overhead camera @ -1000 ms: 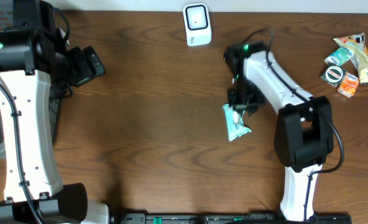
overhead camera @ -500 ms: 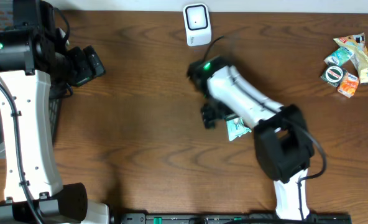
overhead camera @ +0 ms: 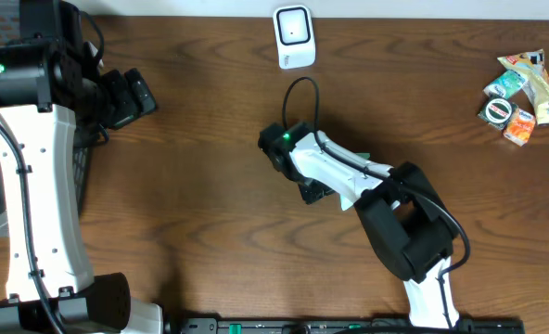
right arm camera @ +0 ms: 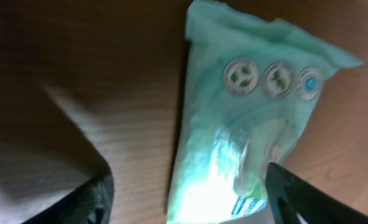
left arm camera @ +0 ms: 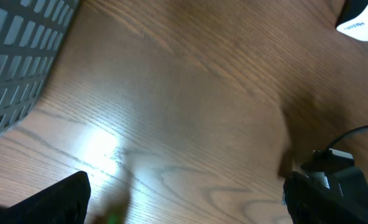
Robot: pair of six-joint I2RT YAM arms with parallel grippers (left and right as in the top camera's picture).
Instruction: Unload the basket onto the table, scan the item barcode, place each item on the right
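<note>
My right claw (right arm camera: 190,190) has let go and stands open over the green packet (right arm camera: 246,143), now flat on the table (right arm camera: 78,62), well short of the scanner (overhead camera: 293,35). The left claw (left arm camera: 190,199) is wide open and empty. I judge the barcode still unscanned.

Mock shop checkout: scanner (overhead camera: 293,35), snack packets (overhead camera: 525,88)
</note>
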